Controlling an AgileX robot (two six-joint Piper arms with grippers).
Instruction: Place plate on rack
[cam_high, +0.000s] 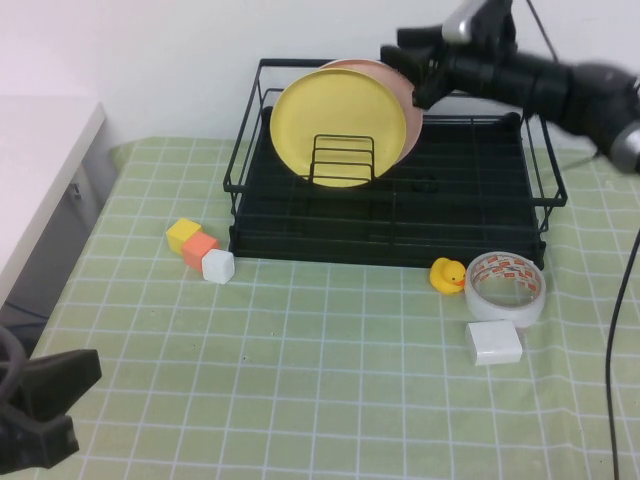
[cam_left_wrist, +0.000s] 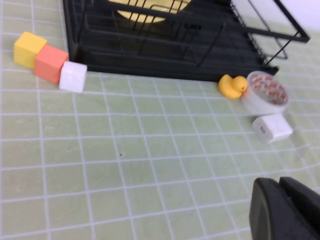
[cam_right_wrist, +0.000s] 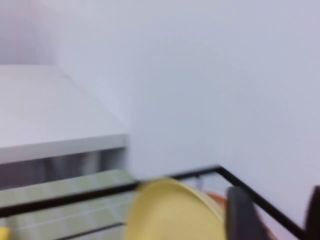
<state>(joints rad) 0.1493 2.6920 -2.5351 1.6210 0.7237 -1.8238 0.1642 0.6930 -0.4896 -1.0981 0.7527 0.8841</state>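
Observation:
The yellow plate (cam_high: 335, 120) stands upright in the black wire rack (cam_high: 400, 215), leaning back against a pale pink plate (cam_high: 397, 78) behind it, with small wire dividers in front. My right gripper (cam_high: 412, 72) is open just above and right of the plates' top edge, holding nothing. In the right wrist view the yellow plate (cam_right_wrist: 172, 212) lies beside one finger (cam_right_wrist: 242, 215), apart from it. My left gripper (cam_high: 40, 405) is shut and empty high over the table's near left corner; its fingers (cam_left_wrist: 285, 210) show in the left wrist view.
Yellow (cam_high: 183, 233), orange (cam_high: 199, 248) and white (cam_high: 218, 266) cubes lie left of the rack's front. A rubber duck (cam_high: 447, 274), a tape roll (cam_high: 505, 287) and a white block (cam_high: 493, 343) lie at its front right. A white counter (cam_high: 35, 160) stands at left.

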